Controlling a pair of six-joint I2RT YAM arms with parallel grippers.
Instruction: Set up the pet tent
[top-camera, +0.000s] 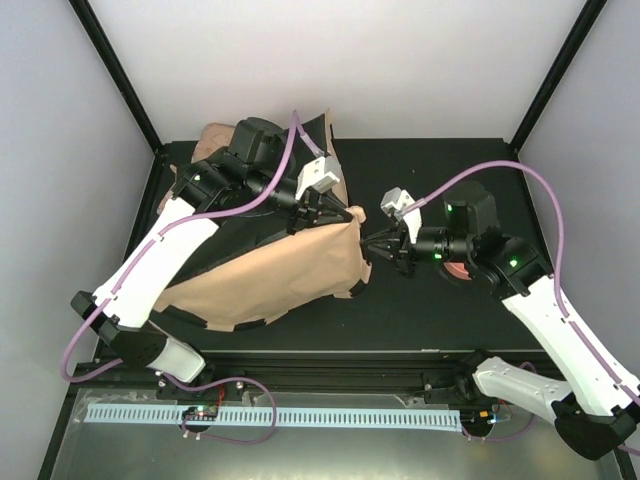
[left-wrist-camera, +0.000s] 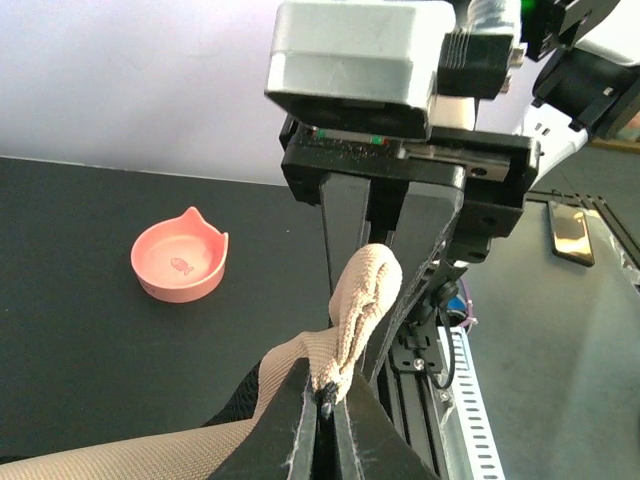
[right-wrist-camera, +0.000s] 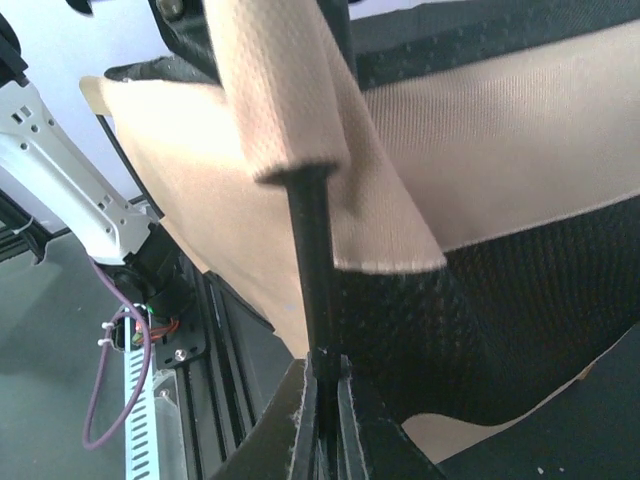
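Tan canvas tent (top-camera: 280, 270), black lining: lay partly flattened on the left half of the black counter (top-camera: 430, 310), with its right corner raised off the surface between the two arms. Left pincer (left-wrist-camera: 325, 392): clenched on a bunched tan sleeve at that corner, with a dark tip showing between the fingers. Right pincer (right-wrist-camera: 325, 375): clenched on a thin black pole (right-wrist-camera: 312, 240), which ran up into the open end of a tan sleeve. The two pincers stood almost tip to tip above the middle of the counter. Pink cat-eared bowl (left-wrist-camera: 180, 262), fish mark inside: stood on the counter, apart from the tent, near the right arm. Black frame posts (top-camera: 115, 70): rose at the back corners.
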